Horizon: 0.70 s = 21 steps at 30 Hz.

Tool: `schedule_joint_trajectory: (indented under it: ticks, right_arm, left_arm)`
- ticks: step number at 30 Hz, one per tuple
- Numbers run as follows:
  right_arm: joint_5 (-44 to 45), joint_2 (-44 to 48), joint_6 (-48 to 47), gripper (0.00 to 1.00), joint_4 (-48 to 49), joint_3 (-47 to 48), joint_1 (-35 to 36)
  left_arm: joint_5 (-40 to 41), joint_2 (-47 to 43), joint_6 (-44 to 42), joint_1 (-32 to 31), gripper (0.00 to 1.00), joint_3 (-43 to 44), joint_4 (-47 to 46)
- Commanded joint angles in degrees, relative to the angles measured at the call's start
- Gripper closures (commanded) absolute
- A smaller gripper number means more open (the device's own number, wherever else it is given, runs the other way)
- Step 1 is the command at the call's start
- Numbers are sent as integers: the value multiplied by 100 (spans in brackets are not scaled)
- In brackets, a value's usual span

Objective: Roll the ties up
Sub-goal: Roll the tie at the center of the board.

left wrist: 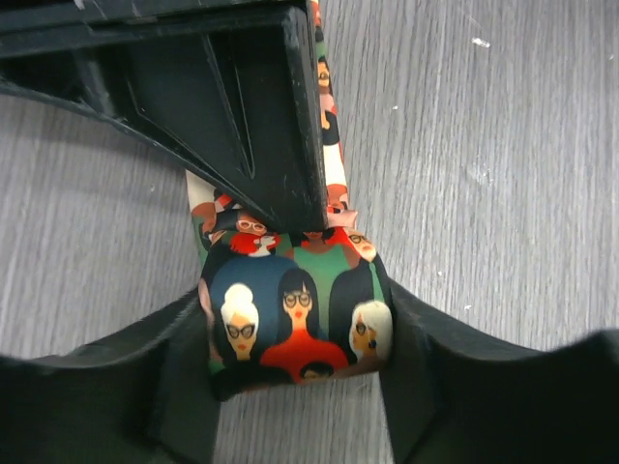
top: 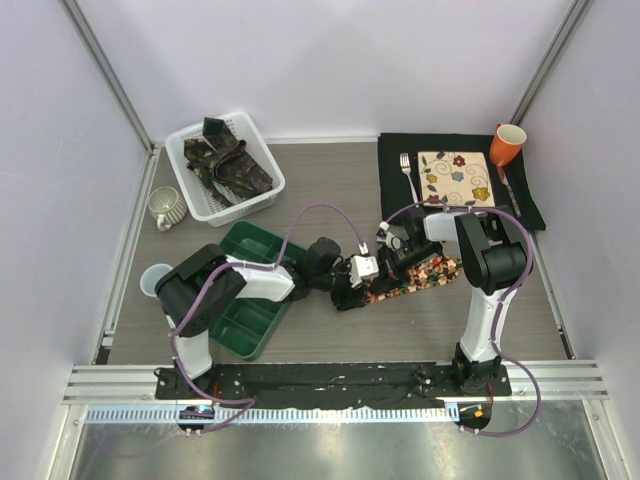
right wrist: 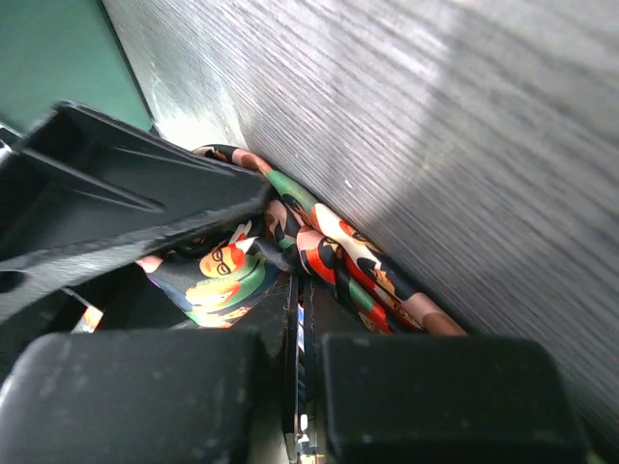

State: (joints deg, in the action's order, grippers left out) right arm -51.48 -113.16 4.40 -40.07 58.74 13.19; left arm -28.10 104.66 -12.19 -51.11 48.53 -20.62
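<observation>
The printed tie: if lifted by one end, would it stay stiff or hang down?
Probably floppy: the tie lies in soft bends in the right wrist view. Its curled end may unroll unless held. Likely light, being thin cloth.

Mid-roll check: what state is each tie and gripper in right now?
Printed tie: one end curled over, the rest stretched along the table.
Left gripper: jaws apart, flanking the curled end; grip unclear.
Right gripper: shut on the printed tie.
Dark ties: heaped unrolled in the white basket.

The right gripper (left wrist: 290, 208) hides part of the printed tie (left wrist: 295, 319), whose far length runs off the top edge.
</observation>
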Motion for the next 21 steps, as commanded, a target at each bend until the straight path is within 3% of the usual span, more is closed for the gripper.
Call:
schedule_joint_trajectory:
  ticks: [1, 5, 8, 9, 11, 21]
  right_arm:
    - [482, -74, 148, 99, 413, -38, 61]
    - [263, 153, 70, 98, 352, -56, 87]
    - [69, 391, -263, 82, -87, 67, -35]
    - [34, 557, -299, 71, -236, 93, -88]
    - [-63, 716, -370, 66, -325, 138, -211]
    - [392, 76, -546, 72, -212, -135, -124]
  left_arm:
    - [102, 124, -73, -30, 46, 174, 75]
    - [191, 20, -266, -22, 72, 25, 461]
    - [156, -200, -441, 66, 85, -211, 778]
    - [138, -261, -530, 84, 86, -282, 866]
    - [147, -437, -775, 84, 89, -485, 1130]
    - [383, -693, -865, 75, 91, -565, 1622]
